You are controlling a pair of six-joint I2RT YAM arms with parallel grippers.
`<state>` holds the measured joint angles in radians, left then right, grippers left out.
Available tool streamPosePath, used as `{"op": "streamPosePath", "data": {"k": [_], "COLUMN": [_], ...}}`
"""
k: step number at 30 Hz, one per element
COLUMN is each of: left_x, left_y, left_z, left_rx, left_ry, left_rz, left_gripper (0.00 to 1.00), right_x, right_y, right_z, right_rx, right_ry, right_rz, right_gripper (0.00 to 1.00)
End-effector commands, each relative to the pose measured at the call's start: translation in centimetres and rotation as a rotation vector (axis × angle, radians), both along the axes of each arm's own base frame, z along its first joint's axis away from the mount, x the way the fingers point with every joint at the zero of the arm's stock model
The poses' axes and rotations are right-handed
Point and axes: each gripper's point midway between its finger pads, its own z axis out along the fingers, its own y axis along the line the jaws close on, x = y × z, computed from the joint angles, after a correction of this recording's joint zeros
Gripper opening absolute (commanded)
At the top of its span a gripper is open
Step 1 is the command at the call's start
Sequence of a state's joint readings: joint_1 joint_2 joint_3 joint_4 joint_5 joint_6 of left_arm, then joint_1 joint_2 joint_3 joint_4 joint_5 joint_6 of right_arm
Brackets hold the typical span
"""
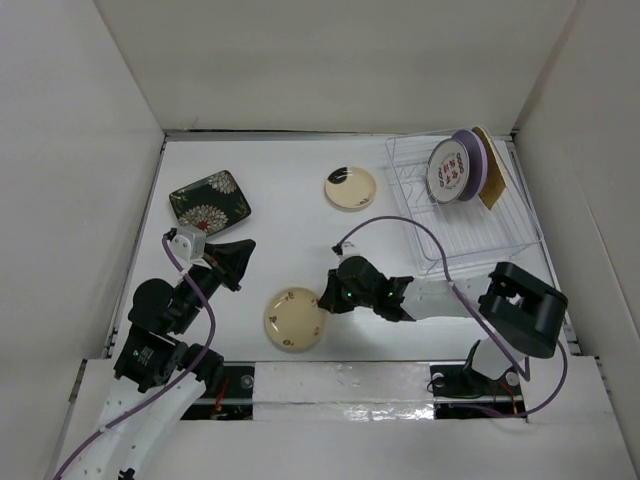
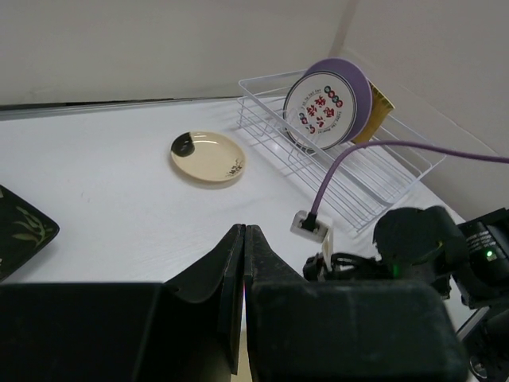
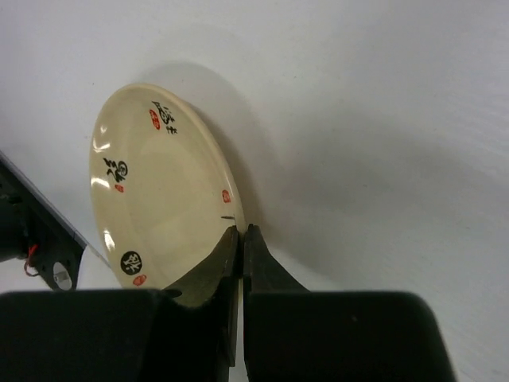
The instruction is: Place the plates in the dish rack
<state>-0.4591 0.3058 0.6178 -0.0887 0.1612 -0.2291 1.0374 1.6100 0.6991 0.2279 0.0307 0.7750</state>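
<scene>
A tan round plate lies at the front middle of the table. My right gripper is shut on its right rim; in the right wrist view the fingers pinch the edge of the plate. My left gripper is shut and empty, below the black square floral plate. A cream round plate with a dark mark lies mid-table. The white dish rack at the back right holds the lilac plate, the white-rimmed red-patterned plate and the yellow plate upright.
White walls enclose the table on the left, back and right. Purple cables loop over both arms. My right arm fills the lower right of the left wrist view. The black plate's corner shows at its left edge.
</scene>
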Motion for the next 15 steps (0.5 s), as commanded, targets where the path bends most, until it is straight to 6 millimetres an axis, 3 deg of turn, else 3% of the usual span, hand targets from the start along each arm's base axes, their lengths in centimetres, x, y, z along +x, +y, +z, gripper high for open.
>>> {"op": "streamPosePath", "data": {"k": [1,3,4,5,6,7,9,10,11,13,15], "left_x": [-0.3,-0.5,-0.5,-0.6,-0.7,-0.7,-1.0,-1.1,-1.3,-1.8,-2.1], "left_y": [0.1,0.0,-0.1,-0.1,-0.2,-0.2,-0.2,-0.1,-0.1,-0.1,-0.1], "left_z": [2.3,2.3,2.4,2.4,2.5,2.5,2.8,2.9,3.1,3.6,3.9], "left_rx": [-0.027,-0.029,-0.030,-0.031,-0.032,-0.033,-0.037,-0.039,-0.042,-0.054,-0.059], "left_ry": [-0.059,-0.060,-0.063,-0.064,-0.068,-0.070,-0.080,-0.085,-0.093,-0.114,-0.128], "left_rz": [-0.004,-0.012,-0.015,-0.019,-0.024,-0.025,-0.033,-0.033,-0.038,-0.047,-0.056], "left_gripper": [0.00,0.00,0.00,0.00,0.00,0.00,0.00,0.00,0.00,0.00,0.00], "right_x": [5.9,9.1,11.9,13.9,15.3,16.5,19.0,19.5,20.6,21.9,23.3], "right_y": [-1.3,-3.9,-7.0,-10.0,-12.4,-14.9,-23.7,-24.8,-28.6,-31.5,-34.5], "right_z": [7.1,10.9,14.9,17.1,19.4,23.4,27.4,28.2,29.3,31.0,31.1], "right_rx": [0.022,0.007,-0.003,-0.041,-0.062,-0.072,-0.287,-0.314,-0.398,-0.480,-0.579], "right_ry": [-0.231,-0.333,-0.419,-0.483,-0.537,-0.632,-0.760,-0.792,-0.809,-0.866,-0.876], "right_rz": [-0.120,-0.221,-0.309,-0.428,-0.512,-0.586,-0.922,-0.938,-1.080,-1.157,-1.225], "right_gripper": [0.00,0.00,0.00,0.00,0.00,0.00,0.00,0.00,0.00,0.00,0.00]}}
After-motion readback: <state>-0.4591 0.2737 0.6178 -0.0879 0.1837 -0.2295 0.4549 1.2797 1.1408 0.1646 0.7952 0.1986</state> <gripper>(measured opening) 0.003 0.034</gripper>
